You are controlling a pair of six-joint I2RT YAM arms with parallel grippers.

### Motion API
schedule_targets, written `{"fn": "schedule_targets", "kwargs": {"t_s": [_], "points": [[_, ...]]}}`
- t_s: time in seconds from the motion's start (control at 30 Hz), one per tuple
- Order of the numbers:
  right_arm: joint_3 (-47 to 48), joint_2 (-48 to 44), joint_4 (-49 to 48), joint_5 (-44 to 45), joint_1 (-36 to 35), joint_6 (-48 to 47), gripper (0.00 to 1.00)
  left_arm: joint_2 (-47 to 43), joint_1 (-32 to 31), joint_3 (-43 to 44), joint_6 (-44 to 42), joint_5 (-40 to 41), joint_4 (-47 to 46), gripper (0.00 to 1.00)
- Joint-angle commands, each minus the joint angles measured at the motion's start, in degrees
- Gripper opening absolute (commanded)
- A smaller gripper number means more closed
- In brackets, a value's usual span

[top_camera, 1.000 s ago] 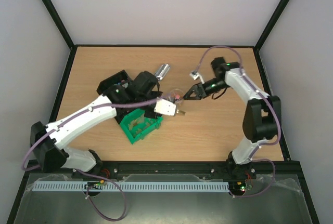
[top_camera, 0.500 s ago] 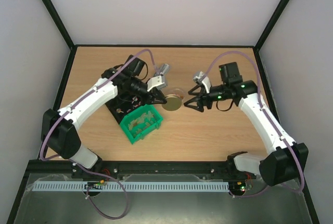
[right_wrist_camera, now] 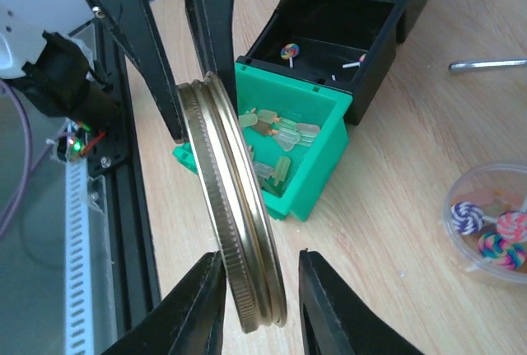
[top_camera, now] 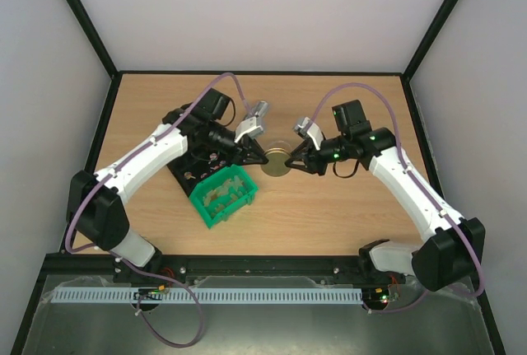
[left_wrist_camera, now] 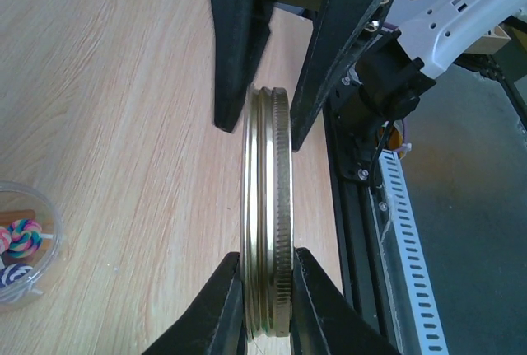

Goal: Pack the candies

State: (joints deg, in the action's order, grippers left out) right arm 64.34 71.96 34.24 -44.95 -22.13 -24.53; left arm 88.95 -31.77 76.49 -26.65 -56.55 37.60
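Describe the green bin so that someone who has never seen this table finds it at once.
On the wooden table, look a little left of centre, towards the arms' bases. There an open-topped bin stands beside a black compartment tray and holds pale yellowish candies. It is the only bright green container; its neighbours are black.

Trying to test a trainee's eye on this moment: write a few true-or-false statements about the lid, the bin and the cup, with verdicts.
1. The left gripper is shut on the gold lid. True.
2. The lid lies flat on its face. False: it stands on edge between the two grippers.
3. The green bin holds pale candies. True.
4. The clear cup is empty. False: swirled lollipops lie in it.
5. The right gripper has a finger on either side of the lid. True.
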Motion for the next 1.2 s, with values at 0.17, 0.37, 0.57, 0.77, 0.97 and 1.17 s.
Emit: {"fn": "schedule_targets", "kwargs": {"t_s": [0.17,0.37,0.57,0.77,0.97,1.17], "points": [[0.79,1.83,-0.64,-2.22,-0.29,4.61,0.02,1.06,1.88,-1.57,2.58,-2.47,-3.80,0.14],[1.36,6.29,-3.36,-4.48,1.98,12.21,0.01,-1.01,4.73,-3.06,9.75,3.88,-12.83,0.64],[5.03,18.78,-3.06,-13.89,8.90,20.17,0.01,-3.02,5.31,-4.22,11.75,21.29,-22.90,0.87],[8.79,28.44,-3.33,-17.06,9.82,25.58,0.01,2.19,4.15,-1.42,5.30,26.92,-20.25,0.99],[11.22,33.95,-2.83,-18.80,9.88,26.12,0.01,5.91,3.20,-2.82,-1.49,30.12,-20.78,0.99],[12.30,38.12,-2.48,-18.25,10.47,26.63,0.01,8.45,3.11,-5.11,-10.22,28.80,-21.66,0.99]]}}
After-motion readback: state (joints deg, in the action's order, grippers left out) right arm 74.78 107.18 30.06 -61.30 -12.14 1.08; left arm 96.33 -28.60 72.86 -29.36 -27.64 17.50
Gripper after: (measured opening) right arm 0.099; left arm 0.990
